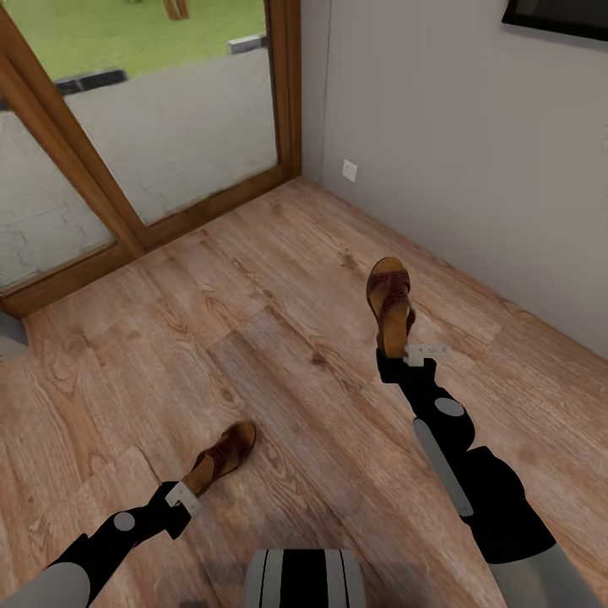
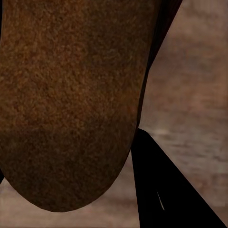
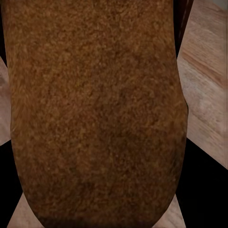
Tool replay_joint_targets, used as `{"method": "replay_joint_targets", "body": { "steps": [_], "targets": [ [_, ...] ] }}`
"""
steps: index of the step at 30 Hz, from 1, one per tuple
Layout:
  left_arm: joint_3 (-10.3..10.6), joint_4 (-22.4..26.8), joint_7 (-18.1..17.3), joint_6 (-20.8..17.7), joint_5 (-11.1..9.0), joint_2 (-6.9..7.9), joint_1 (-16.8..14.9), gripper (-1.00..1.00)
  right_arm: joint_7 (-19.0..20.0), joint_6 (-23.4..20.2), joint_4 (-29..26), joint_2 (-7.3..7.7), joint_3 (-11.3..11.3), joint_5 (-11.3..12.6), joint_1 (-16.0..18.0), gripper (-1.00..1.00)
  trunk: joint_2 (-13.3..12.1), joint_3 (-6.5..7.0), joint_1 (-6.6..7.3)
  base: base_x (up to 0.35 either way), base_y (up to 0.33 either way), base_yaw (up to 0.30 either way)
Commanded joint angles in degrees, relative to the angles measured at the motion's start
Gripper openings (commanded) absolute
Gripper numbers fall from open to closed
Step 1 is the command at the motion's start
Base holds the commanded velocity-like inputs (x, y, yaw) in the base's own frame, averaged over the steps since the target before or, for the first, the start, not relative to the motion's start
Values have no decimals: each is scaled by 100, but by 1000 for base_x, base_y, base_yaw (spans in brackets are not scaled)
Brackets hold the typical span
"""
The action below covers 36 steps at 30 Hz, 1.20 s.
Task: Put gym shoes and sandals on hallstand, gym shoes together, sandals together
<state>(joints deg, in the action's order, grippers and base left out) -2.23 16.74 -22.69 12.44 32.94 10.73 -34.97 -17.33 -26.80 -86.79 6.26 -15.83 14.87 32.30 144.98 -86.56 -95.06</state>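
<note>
Two sandals | left sandal [image 1: 221,457] in left hand [image 1: 187,491] | right sandal [image 1: 390,306] in right hand [image 1: 405,355]

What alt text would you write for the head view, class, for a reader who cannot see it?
Two black robot arms each hold a dark brown woven-strap leather sandal above light brown wood-plank flooring: left gripper with one sandal, right gripper with the other. A wood-framed glass door and grey wall stand behind.

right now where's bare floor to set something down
Open wood-plank floor lies between the two dark brown woven-strap sandals, one in the left gripper, one in the right gripper, and on toward the wooden-framed glass door. It is tighter by the grey wall.
</note>
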Motion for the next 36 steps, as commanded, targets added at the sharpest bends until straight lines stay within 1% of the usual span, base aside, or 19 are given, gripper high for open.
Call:
{"method": "replay_joint_targets", "body": {
  "steps": [1,5,6,7,10,12,15,25,28,31,34,36],
  "targets": [
    [-23,3,-23,31,72,-1,-1,-100,-60,-15,-6,7,-17,64,4,-100,0,19,3,0,0,0],
    [-23,93,-32,22,67,-11,-15,-100,-60,-12,-5,7,-22,61,4,-100,-6,108,13,0,0,0],
    [-23,219,-39,2,59,-33,-21,-100,-60,-11,-5,7,-24,61,4,-100,-7,130,16,0,0,0],
    [-32,206,-28,-13,29,0,-9,-100,-69,-29,-5,7,-27,58,4,-100,-7,130,17,0,0,0],
    [-32,206,-28,-24,27,96,-7,-100,-69,-28,-5,7,-28,59,4,-100,-7,130,17,0,0,0],
    [-37,207,-27,-28,27,32,-3,-100,-65,-31,-5,7,-28,60,4,-100,-7,130,17,0,0,0],
    [-40,207,-26,-30,28,-23,-2,-100,-62,-31,-9,7,-26,60,4,-100,-7,130,17,0,0,0],
    [-41,216,-30,-38,27,-68,-1,-100,-52,-32,-13,7,-25,62,4,-100,-7,130,17,0,0,0],
    [-43,299,-44,-49,18,-83,-3,-100,-53,-31,-14,7,-25,61,4,-100,-7,130,17,0,0,0],
    [-49,397,-49,-58,5,-128,-2,-100,-54,-29,-14,7,-27,60,4,-100,-7,130,17,0,0,0],
    [-55,495,-51,-67,-59,-194,-3,-100,-52,-31,-14,7,-28,60,4,-100,-7,130,17,0,0,0],
    [-61,561,-49,-83,-177,-260,-3,-100,-52,-30,-14,7,-26,60,4,-100,-7,130,17,0,0,0]
  ]
}}
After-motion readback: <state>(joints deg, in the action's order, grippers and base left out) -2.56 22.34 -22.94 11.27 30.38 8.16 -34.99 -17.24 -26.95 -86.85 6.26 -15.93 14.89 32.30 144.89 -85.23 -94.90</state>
